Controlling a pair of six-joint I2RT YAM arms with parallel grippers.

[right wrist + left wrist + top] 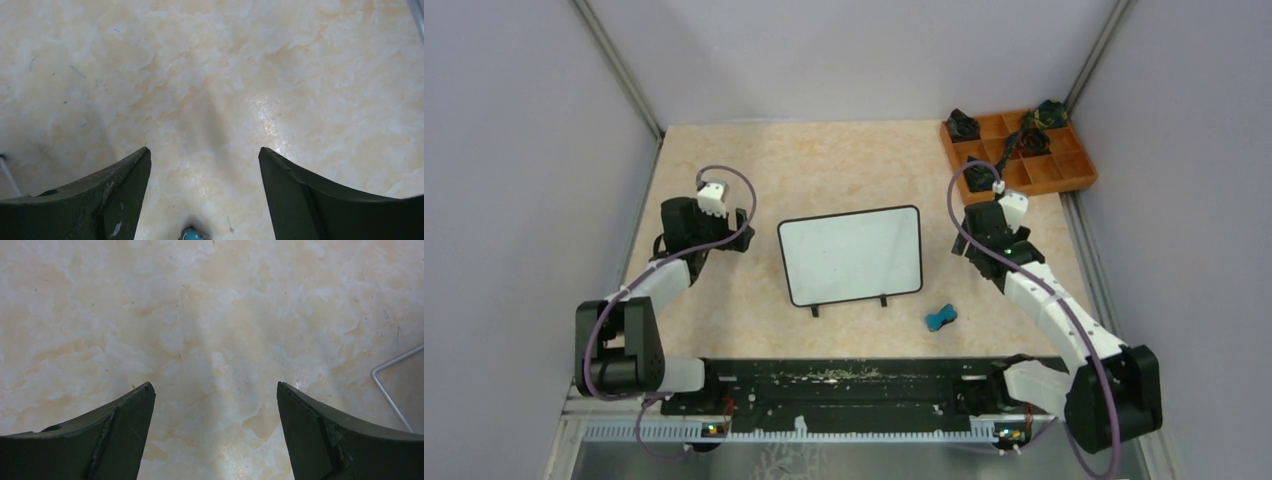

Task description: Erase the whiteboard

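The whiteboard (852, 255), white with a thin black frame and two black feet, lies in the middle of the table with no writing showing. A small blue eraser (941, 319) lies just right of its near right corner. Its tip shows at the bottom edge of the right wrist view (192, 234). My left gripper (686, 232) hovers left of the board, open and empty (214, 387). My right gripper (992, 243) hovers right of the board, open and empty (205, 150), with the eraser on the near side of its fingers.
An orange compartment tray (1076, 165) with several dark items sits at the far right corner. Grey walls enclose the table on three sides. A thin metal frame rail (395, 385) shows in the left wrist view.
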